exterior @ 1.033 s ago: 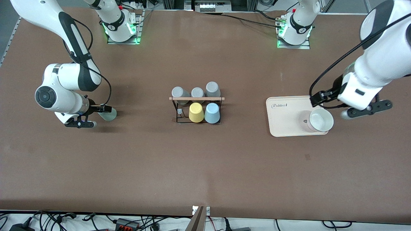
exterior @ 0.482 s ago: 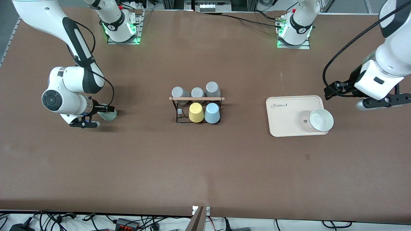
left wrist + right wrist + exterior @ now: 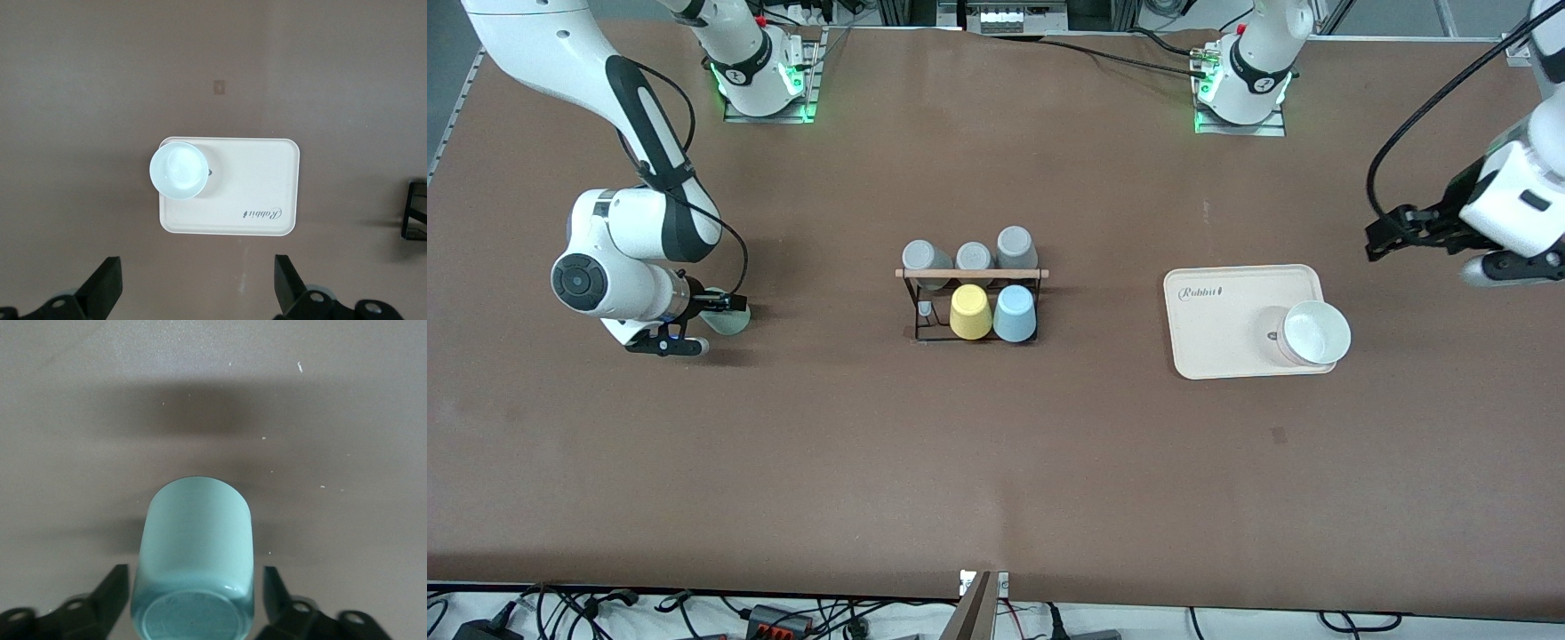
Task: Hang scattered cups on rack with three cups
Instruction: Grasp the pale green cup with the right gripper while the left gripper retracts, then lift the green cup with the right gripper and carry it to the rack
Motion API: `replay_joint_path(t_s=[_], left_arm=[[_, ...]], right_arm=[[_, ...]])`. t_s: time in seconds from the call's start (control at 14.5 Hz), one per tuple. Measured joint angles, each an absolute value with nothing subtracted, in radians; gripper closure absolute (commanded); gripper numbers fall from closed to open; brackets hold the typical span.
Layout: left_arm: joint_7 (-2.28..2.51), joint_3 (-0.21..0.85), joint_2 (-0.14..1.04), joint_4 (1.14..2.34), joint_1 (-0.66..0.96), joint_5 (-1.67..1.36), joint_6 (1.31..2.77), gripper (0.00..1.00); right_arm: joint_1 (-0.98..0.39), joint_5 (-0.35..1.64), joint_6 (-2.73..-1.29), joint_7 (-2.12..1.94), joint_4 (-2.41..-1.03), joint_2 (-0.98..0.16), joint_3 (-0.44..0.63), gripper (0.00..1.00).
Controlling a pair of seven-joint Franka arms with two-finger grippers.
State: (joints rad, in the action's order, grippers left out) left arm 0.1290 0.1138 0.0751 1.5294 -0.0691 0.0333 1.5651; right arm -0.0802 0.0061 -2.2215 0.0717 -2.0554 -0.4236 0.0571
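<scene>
The pale sage green cup (image 3: 732,318) (image 3: 197,540) stands upside down on the table toward the right arm's end. Its base faces my right wrist. My right gripper (image 3: 710,322) (image 3: 193,603) is low over the table, with one finger on each side of the cup and only slim gaps showing. The black wire rack (image 3: 925,307) stands mid-table, and a light blue cup (image 3: 1015,313) hangs upside down on it beside a yellow cup (image 3: 970,311). My left gripper (image 3: 1516,267) (image 3: 197,293) hangs open and empty high over the tray.
Three grey cups (image 3: 971,256) sit on the rack's row nearer the robots' bases. A beige tray (image 3: 1218,320) (image 3: 253,180) holds a white mug (image 3: 1316,332) (image 3: 177,171) between the rack and the left arm's end.
My left arm has drawn back toward its own end of the table. My right gripper has slid a little along the green cup, and its fingers have narrowed round it.
</scene>
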Motion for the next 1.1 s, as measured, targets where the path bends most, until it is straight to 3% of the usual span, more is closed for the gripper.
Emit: replay_joint_path(t_s=[0.07,0.21,0.55,0.76,1.1], left_arm=[[0.103,0.059,0.064,1.530,-0.036,0.025,1.558,0.00],[0.069,0.003,0.046,1.534,-0.006,0.020,1.546,0.00],[0.060,-0.002,0.031,1.545,-0.019,0.020,1.537,0.00],[0.054,0.002,0.031,1.546,-0.031,0.020,1.533,0.00],[0.054,0.006,0.030,1.534,-0.031,0.020,1.534,0.00]], right_arm=[[-0.081,0.006,-2.220,0.073,-2.052,-0.422,0.057,0.73],[-0.081,0.006,-2.200,0.073,-2.029,-0.418,0.054,0.75],[-0.115,0.014,-1.944,0.074,-1.806,-0.401,0.046,0.75],[-0.199,0.064,-1.845,0.142,-1.673,-0.397,0.041,0.75],[-0.406,0.098,-1.825,0.476,-1.555,-0.423,0.036,0.75]])
